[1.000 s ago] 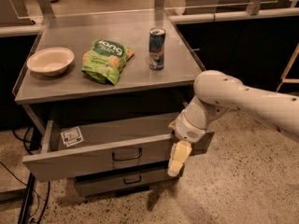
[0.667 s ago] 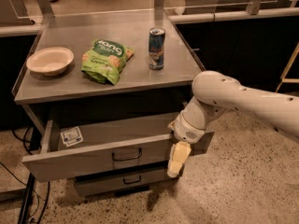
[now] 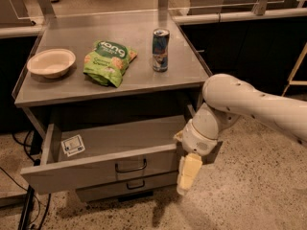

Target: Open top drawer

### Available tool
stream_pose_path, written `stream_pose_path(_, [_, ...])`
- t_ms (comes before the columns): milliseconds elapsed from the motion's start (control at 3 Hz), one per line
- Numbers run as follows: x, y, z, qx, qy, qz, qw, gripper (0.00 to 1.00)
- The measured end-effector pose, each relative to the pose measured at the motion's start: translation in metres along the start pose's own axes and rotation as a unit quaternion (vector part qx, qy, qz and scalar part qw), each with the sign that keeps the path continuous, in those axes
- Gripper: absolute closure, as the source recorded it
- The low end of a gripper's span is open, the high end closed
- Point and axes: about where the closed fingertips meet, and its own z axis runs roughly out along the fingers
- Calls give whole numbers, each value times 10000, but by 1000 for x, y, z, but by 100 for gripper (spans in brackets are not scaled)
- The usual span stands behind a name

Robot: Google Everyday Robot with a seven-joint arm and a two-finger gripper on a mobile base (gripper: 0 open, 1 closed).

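Observation:
The top drawer [image 3: 96, 169] of the grey metal cabinet stands pulled out toward me. Its dark loop handle [image 3: 130, 167] is at the middle of the front, and a small white card [image 3: 73, 144] lies on its floor at the left. My gripper [image 3: 188, 172] hangs from the white arm just off the drawer's right front corner, pointing down toward the floor, with its cream-coloured fingers [image 3: 190, 170] to the right of the handle and holding nothing that I can see.
On the cabinet top [image 3: 192, 73] are a cream bowl [image 3: 51, 63], a green snack bag [image 3: 109, 61] and a drink can [image 3: 160, 49]. A lower drawer [image 3: 120, 187] shows under the open one. Cables [image 3: 24, 210] run on the floor at the left. Speckled floor lies to the right.

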Motion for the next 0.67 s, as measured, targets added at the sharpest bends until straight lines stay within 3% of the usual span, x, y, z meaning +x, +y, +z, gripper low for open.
stream_pose_path(667, [6,75,-17,-392,-21,-106,9992,0])
